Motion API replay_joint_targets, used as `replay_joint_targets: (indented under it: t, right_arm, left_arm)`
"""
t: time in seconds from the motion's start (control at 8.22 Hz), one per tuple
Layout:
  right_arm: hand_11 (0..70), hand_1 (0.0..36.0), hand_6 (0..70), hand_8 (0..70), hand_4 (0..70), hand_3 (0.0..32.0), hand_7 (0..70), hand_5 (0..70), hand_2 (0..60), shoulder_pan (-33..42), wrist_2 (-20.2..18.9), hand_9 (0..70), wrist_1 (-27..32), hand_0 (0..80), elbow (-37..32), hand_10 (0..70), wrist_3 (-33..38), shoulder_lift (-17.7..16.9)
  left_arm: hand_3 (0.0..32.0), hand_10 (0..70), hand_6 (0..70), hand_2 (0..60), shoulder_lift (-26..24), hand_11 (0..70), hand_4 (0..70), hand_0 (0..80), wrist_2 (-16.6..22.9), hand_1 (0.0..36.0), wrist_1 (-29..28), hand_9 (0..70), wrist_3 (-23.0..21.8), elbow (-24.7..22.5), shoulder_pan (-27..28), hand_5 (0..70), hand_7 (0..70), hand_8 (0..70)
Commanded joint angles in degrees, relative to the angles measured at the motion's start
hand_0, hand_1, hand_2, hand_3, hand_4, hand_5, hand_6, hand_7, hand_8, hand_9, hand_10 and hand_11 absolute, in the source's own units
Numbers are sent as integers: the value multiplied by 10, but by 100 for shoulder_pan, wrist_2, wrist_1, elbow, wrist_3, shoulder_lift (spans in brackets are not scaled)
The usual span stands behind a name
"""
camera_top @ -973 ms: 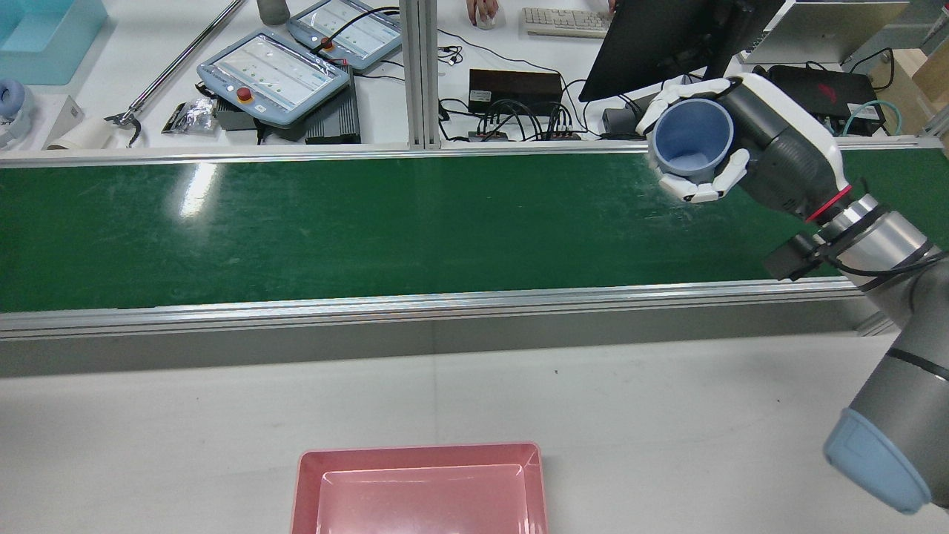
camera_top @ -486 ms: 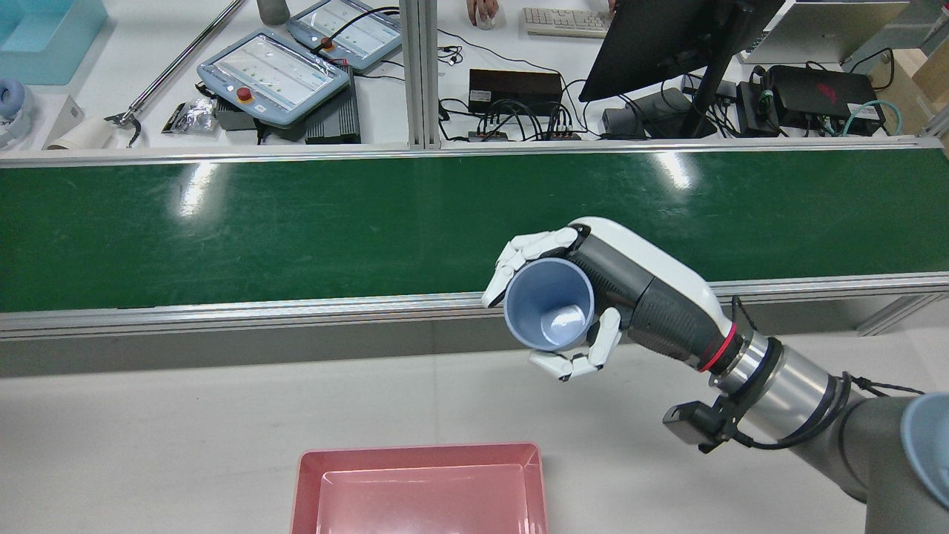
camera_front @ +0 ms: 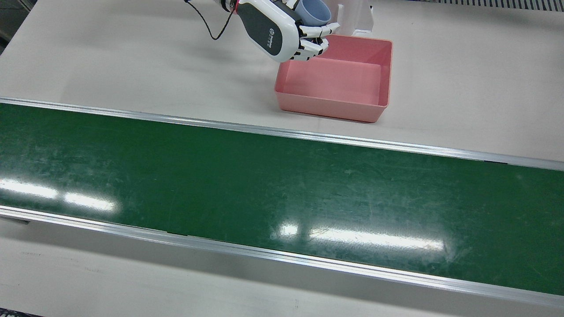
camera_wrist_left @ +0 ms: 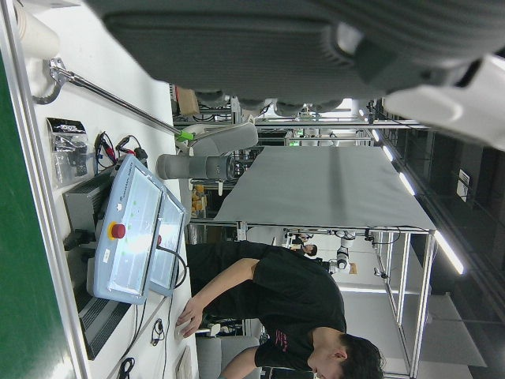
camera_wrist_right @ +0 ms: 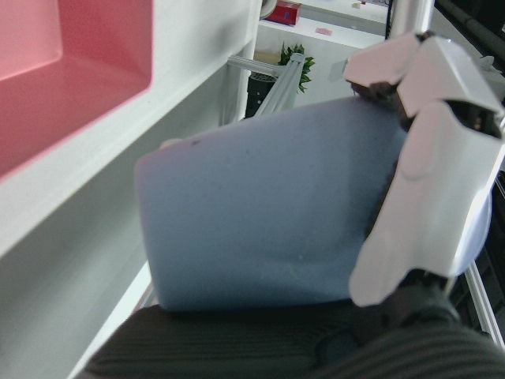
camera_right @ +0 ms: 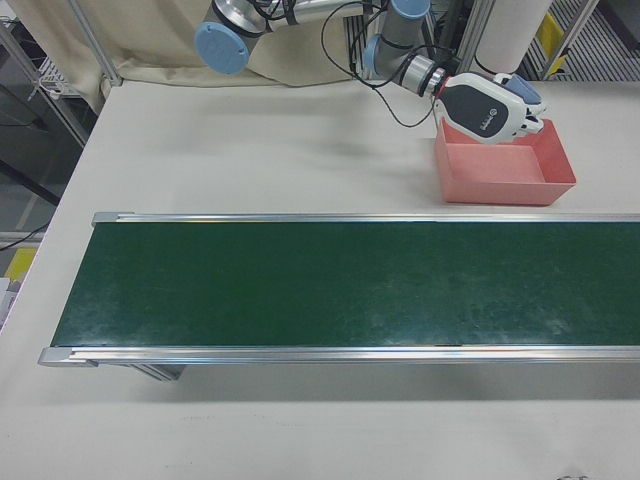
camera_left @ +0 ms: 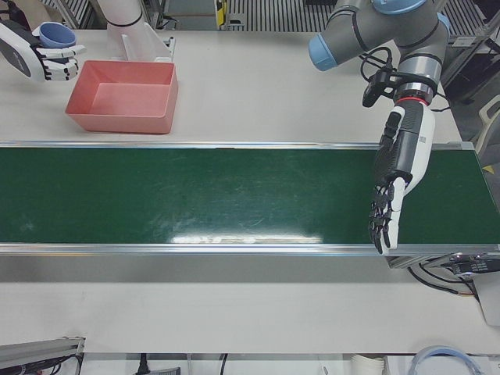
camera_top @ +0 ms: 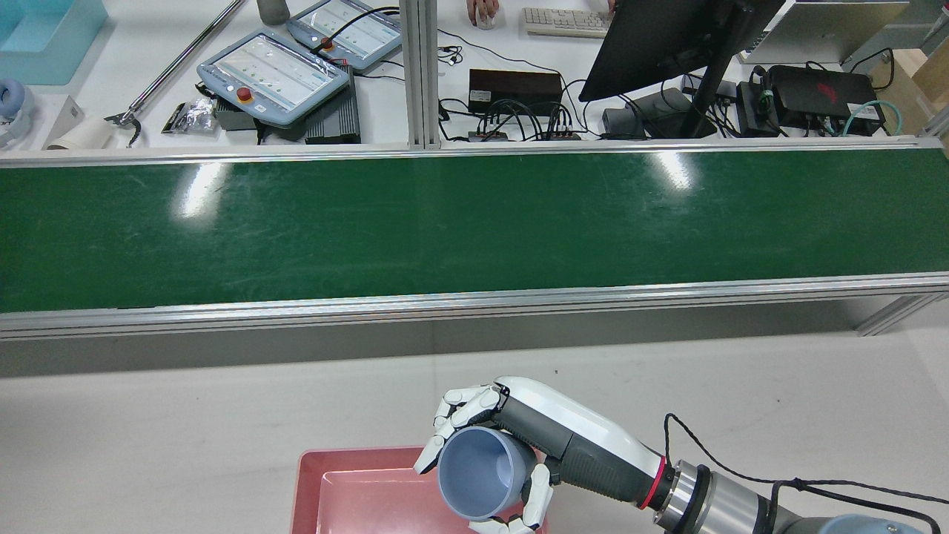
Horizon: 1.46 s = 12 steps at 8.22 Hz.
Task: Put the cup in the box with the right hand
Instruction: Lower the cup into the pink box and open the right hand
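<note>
My right hand (camera_top: 549, 445) is shut on a light blue cup (camera_top: 478, 475) and holds it tilted over the right edge of the pink box (camera_top: 363, 497), which looks empty. The front view shows the hand (camera_front: 277, 26), the cup (camera_front: 315, 11) and the box (camera_front: 328, 105). The right-front view shows the hand (camera_right: 485, 110) above the box's (camera_right: 500, 190) left rim. The right hand view shows the cup (camera_wrist_right: 260, 213) close up, a finger (camera_wrist_right: 434, 158) across it, and the box (camera_wrist_right: 71, 71) beside it. My left hand (camera_left: 394, 183) hangs open over the belt's end, fingers pointing nearly level.
A green conveyor belt (camera_front: 264, 176) with metal rails runs across the table beyond the box. The arm's white pedestal (camera_left: 129, 23) stands right behind the box. Teach pendants (camera_top: 274, 74), a monitor (camera_top: 660, 37) and cables lie past the belt.
My right hand has carried the cup from above the belt's far side back across the belt to a spot over the pink box's edge, and lower.
</note>
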Motion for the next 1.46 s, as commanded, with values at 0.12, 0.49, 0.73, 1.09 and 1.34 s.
replay_joint_targets:
  t: [0.12,0.49,0.73,1.09,1.34]
  right_arm:
    - [195,104,35,12,170,0,22,52,30,-187,52,30,49,495,-388,123,-59,-10]
    - [33,71,24,0,130,0,63,14,162,-451,52,0,513,356,-747,17,-33,8]
    - [50,78,33,0,146,0,98,21,138,-452,43,5,533,406,-739,28,2,-10]
    - [60,97,39,0,157,0,113,32,112,-173,26,17,507,450,-643,33,361,-36]
    - [61,156,46,0,203,0,128,50,131,1333,-141,17,401,506,-284,29,468,-280]
  left_arm:
    - [0,0,0,0,0,0,0,0,3,0,3,0,0,0,0,0,0,0]
    - [0,0,0,0,0,0,0,0,3,0,-5,0,0,0,0,0,0,0]
    - [0,0,0,0,0,0,0,0,3,0,-5,0,0,0,0,0,0,0]
    - [0,0,0,0,0,0,0,0,3,0,-5,0,0,9,0,0,0,0]
    - [0,0,0,0,0,0,0,0,3,0,-5,0,0,9,0,0,0,0]
